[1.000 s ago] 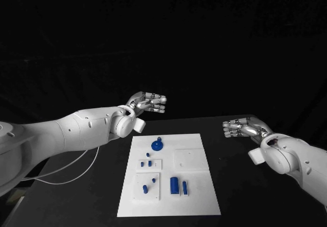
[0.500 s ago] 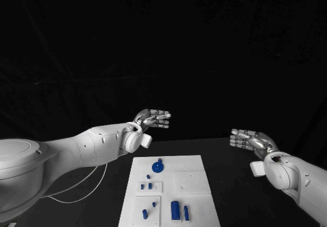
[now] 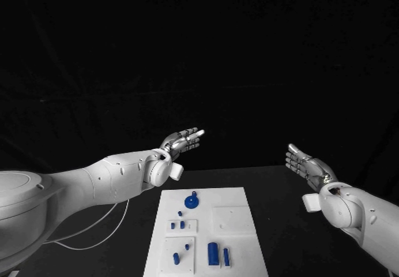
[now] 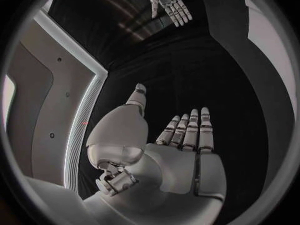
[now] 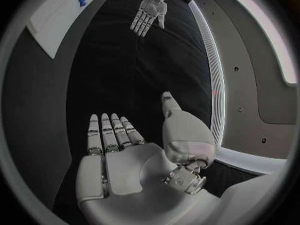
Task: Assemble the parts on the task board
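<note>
The white task board [image 3: 237,199] lies flat in the middle of the black table. Blue parts rest on it: a round knobbed piece [image 3: 192,201] near its far end, small pegs [image 3: 177,225] further in, and upright bars [image 3: 214,254] near the front. My left hand [image 3: 184,141] is raised well above the table beyond the board's far left corner, fingers stretched out and empty. My right hand [image 3: 305,164] hovers to the board's right, also flat and empty. The left wrist view shows my left hand [image 4: 178,145] with the right hand [image 4: 169,2] far off. In the right wrist view my right hand [image 5: 125,155] is spread, with the board [image 5: 59,12] beyond.
A white cable [image 3: 91,228] loops over the table under my left arm. The black table top [image 3: 291,231] stretches on both sides of the board.
Both hands have uncurled from loose fists to flat, spread fingers. The camera tilted up, so the board sits lower in the picture.
</note>
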Robot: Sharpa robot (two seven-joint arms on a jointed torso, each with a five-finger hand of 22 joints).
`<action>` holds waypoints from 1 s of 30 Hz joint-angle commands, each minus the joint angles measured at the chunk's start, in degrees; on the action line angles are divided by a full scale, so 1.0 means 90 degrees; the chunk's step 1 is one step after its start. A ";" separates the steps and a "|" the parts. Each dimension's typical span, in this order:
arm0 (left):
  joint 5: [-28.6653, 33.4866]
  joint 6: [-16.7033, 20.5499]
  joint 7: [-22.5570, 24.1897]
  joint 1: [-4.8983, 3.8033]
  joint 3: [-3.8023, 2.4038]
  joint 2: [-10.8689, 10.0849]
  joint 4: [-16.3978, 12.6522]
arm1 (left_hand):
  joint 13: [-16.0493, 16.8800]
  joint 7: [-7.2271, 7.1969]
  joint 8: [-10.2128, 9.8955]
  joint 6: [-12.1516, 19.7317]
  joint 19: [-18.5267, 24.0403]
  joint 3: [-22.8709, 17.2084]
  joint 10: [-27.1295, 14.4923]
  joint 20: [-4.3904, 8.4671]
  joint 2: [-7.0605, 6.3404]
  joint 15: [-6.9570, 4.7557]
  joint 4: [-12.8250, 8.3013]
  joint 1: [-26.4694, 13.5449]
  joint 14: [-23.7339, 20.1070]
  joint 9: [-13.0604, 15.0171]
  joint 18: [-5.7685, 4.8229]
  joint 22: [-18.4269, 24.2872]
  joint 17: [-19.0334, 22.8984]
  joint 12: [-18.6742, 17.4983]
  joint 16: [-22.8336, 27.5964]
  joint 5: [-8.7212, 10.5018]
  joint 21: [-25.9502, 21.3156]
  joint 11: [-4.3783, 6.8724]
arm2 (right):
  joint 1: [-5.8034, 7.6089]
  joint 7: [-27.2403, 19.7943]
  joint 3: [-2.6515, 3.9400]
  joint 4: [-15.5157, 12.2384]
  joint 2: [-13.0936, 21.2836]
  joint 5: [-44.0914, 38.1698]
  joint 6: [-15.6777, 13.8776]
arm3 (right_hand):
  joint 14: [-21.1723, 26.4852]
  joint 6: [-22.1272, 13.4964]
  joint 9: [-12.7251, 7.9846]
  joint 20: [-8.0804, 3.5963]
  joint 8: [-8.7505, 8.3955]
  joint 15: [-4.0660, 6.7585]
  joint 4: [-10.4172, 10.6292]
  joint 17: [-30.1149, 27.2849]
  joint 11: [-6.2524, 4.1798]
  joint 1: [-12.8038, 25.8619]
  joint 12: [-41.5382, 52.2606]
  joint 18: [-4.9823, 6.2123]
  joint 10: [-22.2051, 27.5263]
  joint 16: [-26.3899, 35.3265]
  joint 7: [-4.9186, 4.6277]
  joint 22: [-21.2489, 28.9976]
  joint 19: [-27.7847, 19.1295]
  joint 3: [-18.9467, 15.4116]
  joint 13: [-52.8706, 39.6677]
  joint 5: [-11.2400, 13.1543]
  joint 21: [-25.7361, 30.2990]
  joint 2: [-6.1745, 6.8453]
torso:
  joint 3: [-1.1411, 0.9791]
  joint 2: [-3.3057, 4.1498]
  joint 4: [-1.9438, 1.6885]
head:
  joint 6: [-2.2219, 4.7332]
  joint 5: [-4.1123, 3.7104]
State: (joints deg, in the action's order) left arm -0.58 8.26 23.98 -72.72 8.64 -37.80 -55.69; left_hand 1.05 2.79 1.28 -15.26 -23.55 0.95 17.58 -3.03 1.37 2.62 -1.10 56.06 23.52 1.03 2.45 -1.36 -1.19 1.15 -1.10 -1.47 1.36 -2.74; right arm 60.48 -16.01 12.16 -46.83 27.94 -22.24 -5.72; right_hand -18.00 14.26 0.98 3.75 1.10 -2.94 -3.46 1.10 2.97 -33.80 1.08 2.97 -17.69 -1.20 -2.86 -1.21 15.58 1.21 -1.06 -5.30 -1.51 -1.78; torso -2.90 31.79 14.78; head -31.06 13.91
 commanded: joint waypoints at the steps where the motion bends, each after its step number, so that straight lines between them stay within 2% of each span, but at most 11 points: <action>1: 0.0008 0.0473 0.0103 0.0108 -0.0058 -0.0054 -0.0294 | -0.0117 -0.0310 -0.0143 0.1695 0.2617 -0.0106 -0.1954 0.0337 -0.0152 -0.0291 0.0122 -0.6229 -0.2613 -0.0114 -0.0273 0.0151 0.0132 -0.0128 0.0122 0.0164 -0.0151 0.0304 | 0.0000 -0.0176 -0.0072 -0.0323 0.0103 0.0246 -0.0414 | 0.2000 -0.1585 -0.0109 -0.0417 -0.0123 0.0327 0.0385 -0.0122 -0.0330 0.3755 -0.0120 -0.0330 0.1966 0.0133 0.0317 0.0134 -0.1731 -0.0135 0.0118 0.0589 0.0168 0.0198 | 0.0045 -0.0009 -0.0220 | -0.0047 -0.0178; 2: 0.0010 0.0600 0.0122 0.0154 -0.0091 -0.0080 -0.0421 | -0.0117 -0.0310 -0.0143 0.1695 0.2617 -0.0106 -0.1954 0.0337 -0.0152 -0.0291 0.0122 -0.6229 -0.2613 -0.0114 -0.0273 0.0151 0.0132 -0.0128 0.0122 0.0164 -0.0151 0.0304 | -0.0001 -0.0215 -0.0108 -0.0450 0.0154 0.0310 -0.0525 | 0.2000 -0.1585 -0.0109 -0.0417 -0.0123 0.0327 0.0385 -0.0122 -0.0330 0.3755 -0.0120 -0.0330 0.1966 0.0133 0.0317 0.0134 -0.1731 -0.0135 0.0118 0.0589 0.0168 0.0198 | 0.0058 -0.0012 -0.0284 | -0.0062 -0.0240; 9: 0.0031 0.1938 0.0330 0.0645 -0.0434 -0.0351 -0.1760 | -0.0117 -0.0310 -0.0143 0.1695 0.2617 -0.0106 -0.1954 0.0337 -0.0152 -0.0291 0.0122 -0.6229 -0.2613 -0.0114 -0.0273 0.0151 0.0132 -0.0128 0.0122 0.0164 -0.0151 0.0304 | -0.0012 -0.0621 -0.0492 -0.1790 0.0681 0.0977 -0.1679 | 0.2000 -0.1585 -0.0109 -0.0417 -0.0123 0.0327 0.0385 -0.0122 -0.0330 0.3755 -0.0120 -0.0330 0.1966 0.0133 0.0317 0.0134 -0.1731 -0.0135 0.0118 0.0589 0.0168 0.0198 | 0.0187 -0.0040 -0.0950 | -0.0212 -0.0880; 12: 0.0043 0.2628 0.0436 0.0898 -0.0612 -0.0491 -0.2450 | -0.0117 -0.0310 -0.0143 0.1695 0.2617 -0.0106 -0.1954 0.0337 -0.0152 -0.0291 0.0122 -0.6229 -0.2613 -0.0114 -0.0273 0.0151 0.0132 -0.0128 0.0122 0.0164 -0.0151 0.0304 | -0.0017 -0.0803 -0.0664 -0.2390 0.0916 0.1275 -0.2196 | 0.2000 -0.1585 -0.0109 -0.0417 -0.0123 0.0327 0.0385 -0.0122 -0.0330 0.3755 -0.0120 -0.0330 0.1966 0.0133 0.0317 0.0134 -0.1731 -0.0135 0.0118 0.0589 0.0168 0.0198 | 0.0236 -0.0050 -0.1202 | -0.0269 -0.1122; 13: 0.0046 0.2812 0.0465 0.0965 -0.0659 -0.0528 -0.2634 | -0.0117 -0.0310 -0.0143 0.1695 0.2617 -0.0106 -0.1954 0.0337 -0.0152 -0.0291 0.0122 -0.6229 -0.2613 -0.0114 -0.0273 0.0151 0.0132 -0.0128 0.0122 0.0164 -0.0151 0.0304 | -0.0019 -0.0895 -0.0751 -0.2695 0.1037 0.1427 -0.2459 | 0.2000 -0.1585 -0.0109 -0.0417 -0.0123 0.0327 0.0385 -0.0122 -0.0330 0.3755 -0.0120 -0.0330 0.1966 0.0133 0.0317 0.0134 -0.1731 -0.0135 0.0118 0.0589 0.0168 0.0198 | 0.0257 -0.0054 -0.1308 | -0.0293 -0.1224; 15: 0.0051 0.3132 0.0514 0.1083 -0.0741 -0.0593 -0.2954 | -0.0117 -0.0310 -0.0143 0.1695 0.2617 -0.0106 -0.1954 0.0337 -0.0152 -0.0291 0.0122 -0.6229 -0.2613 -0.0114 -0.0273 0.0151 0.0132 -0.0128 0.0122 0.0164 -0.0151 0.0304 | -0.0022 -0.1018 -0.0867 -0.3098 0.1195 0.1628 -0.2806 | 0.2000 -0.1585 -0.0109 -0.0417 -0.0123 0.0327 0.0385 -0.0122 -0.0330 0.3755 -0.0120 -0.0330 0.1966 0.0133 0.0317 0.0134 -0.1731 -0.0135 0.0118 0.0589 0.0168 0.0198 | 0.0280 -0.0059 -0.1426 | -0.0319 -0.1337; 17: 0.0055 0.3398 0.0556 0.1180 -0.0809 -0.0647 -0.3221 | -0.0117 -0.0310 -0.0143 0.1695 0.2617 -0.0106 -0.1954 0.0337 -0.0152 -0.0291 0.0122 -0.6229 -0.2613 -0.0114 -0.0273 0.0151 0.0132 -0.0128 0.0122 0.0164 -0.0151 0.0304 | -0.0025 -0.1134 -0.0977 -0.3482 0.1346 0.1819 -0.3138 | 0.2000 -0.1585 -0.0109 -0.0417 -0.0123 0.0327 0.0385 -0.0122 -0.0330 0.3755 -0.0120 -0.0330 0.1966 0.0133 0.0317 0.0134 -0.1731 -0.0135 0.0118 0.0589 0.0168 0.0198 | 0.0298 -0.0063 -0.1517 | -0.0340 -0.1425; 19: 0.0059 0.3622 0.0590 0.1262 -0.0867 -0.0692 -0.3444 | -0.0117 -0.0310 -0.0143 0.1695 0.2617 -0.0106 -0.1954 0.0337 -0.0152 -0.0291 0.0122 -0.6229 -0.2613 -0.0114 -0.0273 0.0151 0.0132 -0.0128 0.0122 0.0164 -0.0151 0.0304 | -0.0028 -0.1239 -0.1076 -0.3829 0.1483 0.1992 -0.3437 | 0.2000 -0.1585 -0.0109 -0.0417 -0.0123 0.0327 0.0385 -0.0122 -0.0330 0.3755 -0.0120 -0.0330 0.1966 0.0133 0.0317 0.0134 -0.1731 -0.0135 0.0118 0.0589 0.0168 0.0198 | 0.0311 -0.0066 -0.1586 | -0.0355 -0.1491; 22: 0.0062 0.3856 0.0626 0.1348 -0.0927 -0.0740 -0.3678 | -0.0117 -0.0310 -0.0143 0.1695 0.2617 -0.0106 -0.1954 0.0337 -0.0152 -0.0291 0.0122 -0.6229 -0.2613 -0.0114 -0.0273 0.0151 0.0132 -0.0128 0.0122 0.0164 -0.0151 0.0304 | -0.0031 -0.1366 -0.1196 -0.4248 0.1647 0.2201 -0.3798 | 0.2000 -0.1585 -0.0109 -0.0417 -0.0123 0.0327 0.0385 -0.0122 -0.0330 0.3755 -0.0120 -0.0330 0.1966 0.0133 0.0317 0.0134 -0.1731 -0.0135 0.0118 0.0589 0.0168 0.0198 | 0.0321 -0.0068 -0.1638 | -0.0367 -0.1541; 26: 0.0065 0.3983 0.0646 0.1395 -0.0959 -0.0765 -0.3805 | -0.0117 -0.0310 -0.0143 0.1695 0.2617 -0.0106 -0.1954 0.0337 -0.0152 -0.0291 0.0122 -0.6229 -0.2613 -0.0114 -0.0273 0.0151 0.0132 -0.0128 0.0122 0.0164 -0.0151 0.0304 | -0.0034 -0.1477 -0.1301 -0.4614 0.1792 0.2383 -0.4114 | 0.2000 -0.1585 -0.0109 -0.0417 -0.0123 0.0327 0.0385 -0.0122 -0.0330 0.3755 -0.0120 -0.0330 0.1966 0.0133 0.0317 0.0134 -0.1731 -0.0135 0.0118 0.0589 0.0168 0.0198 | 0.0322 -0.0068 -0.1642 | -0.0368 -0.1545; 30: 0.0065 0.3984 0.0646 0.1395 -0.0960 -0.0766 -0.3807 | -0.0117 -0.0310 -0.0143 0.1695 0.2617 -0.0106 -0.1954 0.0337 -0.0152 -0.0291 0.0122 -0.6229 -0.2613 -0.0114 -0.0273 0.0151 0.0132 -0.0128 0.0122 0.0164 -0.0151 0.0304 | -0.0036 -0.1530 -0.1350 -0.4787 0.1859 0.2469 -0.4262 | 0.2000 -0.1585 -0.0109 -0.0417 -0.0123 0.0327 0.0385 -0.0122 -0.0330 0.3755 -0.0120 -0.0330 0.1966 0.0133 0.0317 0.0134 -0.1731 -0.0135 0.0118 0.0589 0.0168 0.0198 | 0.0322 -0.0068 -0.1642 | -0.0368 -0.1545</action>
State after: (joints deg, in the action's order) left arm 0.03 41.59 28.11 -60.13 0.05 -44.70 -89.79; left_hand 0.09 -0.01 0.17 -0.29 -0.20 0.07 0.30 0.01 0.02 0.01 -0.21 0.41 0.20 0.05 0.42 -0.05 -0.05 0.20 -0.39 -0.26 0.28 0.00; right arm 60.17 -27.13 -0.01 -89.58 44.57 -2.62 -39.81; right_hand -0.26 0.24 0.05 0.01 0.20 -0.03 -0.33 0.05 0.00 -0.33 0.34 0.80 -0.21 -0.31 0.01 -0.05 0.30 -0.07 -0.05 -0.21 -0.20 0.00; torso -0.03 31.19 0.21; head -34.37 0.03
